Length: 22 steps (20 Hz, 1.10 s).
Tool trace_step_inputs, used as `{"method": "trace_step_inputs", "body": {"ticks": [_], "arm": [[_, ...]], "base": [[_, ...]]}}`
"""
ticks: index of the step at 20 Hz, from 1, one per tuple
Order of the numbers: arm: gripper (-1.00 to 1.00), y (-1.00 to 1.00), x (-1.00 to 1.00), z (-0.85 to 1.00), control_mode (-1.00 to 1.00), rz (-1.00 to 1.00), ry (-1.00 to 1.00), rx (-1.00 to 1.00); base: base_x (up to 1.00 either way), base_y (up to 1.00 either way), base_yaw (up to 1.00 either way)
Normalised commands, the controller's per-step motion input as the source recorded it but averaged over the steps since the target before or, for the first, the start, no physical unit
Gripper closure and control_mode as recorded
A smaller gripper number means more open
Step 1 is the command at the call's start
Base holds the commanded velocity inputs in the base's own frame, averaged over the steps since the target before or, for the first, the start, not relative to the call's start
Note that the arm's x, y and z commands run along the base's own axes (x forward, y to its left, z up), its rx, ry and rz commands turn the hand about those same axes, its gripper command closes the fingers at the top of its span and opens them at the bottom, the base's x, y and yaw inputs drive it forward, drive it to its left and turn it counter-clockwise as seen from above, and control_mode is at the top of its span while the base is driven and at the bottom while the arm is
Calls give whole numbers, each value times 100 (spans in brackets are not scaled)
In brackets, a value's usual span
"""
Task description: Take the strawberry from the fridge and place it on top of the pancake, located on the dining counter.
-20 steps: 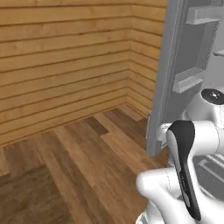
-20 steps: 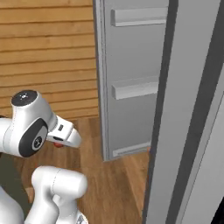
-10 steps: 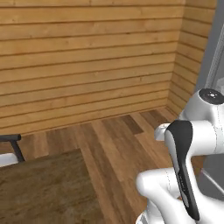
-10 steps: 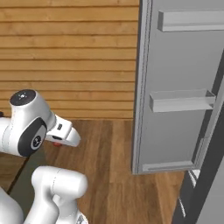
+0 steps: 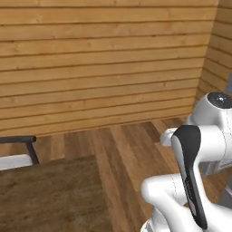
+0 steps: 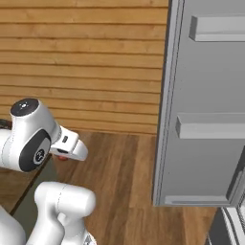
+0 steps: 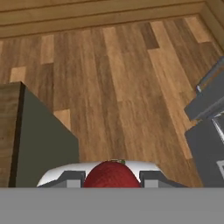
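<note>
The strawberry [image 7: 113, 174], dark red and rounded, sits between my gripper's [image 7: 113, 178] two fingertips, and the gripper is shut on it. In the right base view a speck of the strawberry [image 6: 62, 157] shows under the white hand, held low over the wooden floor. The fridge [image 6: 206, 119] stands at the right, its grey door swung open with pale shelves on the inside. A corner of the dining counter [image 5: 50, 199], dark brown on top, lies at the lower left. In the hand view the dining counter [image 7: 9, 131] sits over its dark green base. The pancake is out of view.
A dark-framed stool [image 5: 20, 147] stands at the left edge by the counter. A wood-plank wall [image 5: 104, 63] closes the far side. Bare wooden floor [image 7: 118, 83] stretches between the counter and the fridge's lower part [image 7: 210, 131].
The whole picture has swung: the camera has turned left, so the fridge slides to the right and the counter and stool come into view. The gripper stays shut on the strawberry.
</note>
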Motion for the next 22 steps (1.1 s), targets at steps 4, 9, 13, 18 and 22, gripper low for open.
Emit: {"method": "trace_step_inputs", "body": {"ticks": [4, 9, 13, 18, 22], "arm": [[100, 0, 0, 0, 100, 0, 0, 0], [100, 0, 0, 0, 100, 0, 0, 0], [100, 0, 0, 0, 100, 0, 0, 0], [100, 0, 0, 0, 100, 0, 0, 0], [100, 0, 0, 0, 100, 0, 0, 0]], "base": [[100, -10, 5], [100, -3, -4], [100, 10, 0], [100, 1, 0], [100, 0, 6]]}}
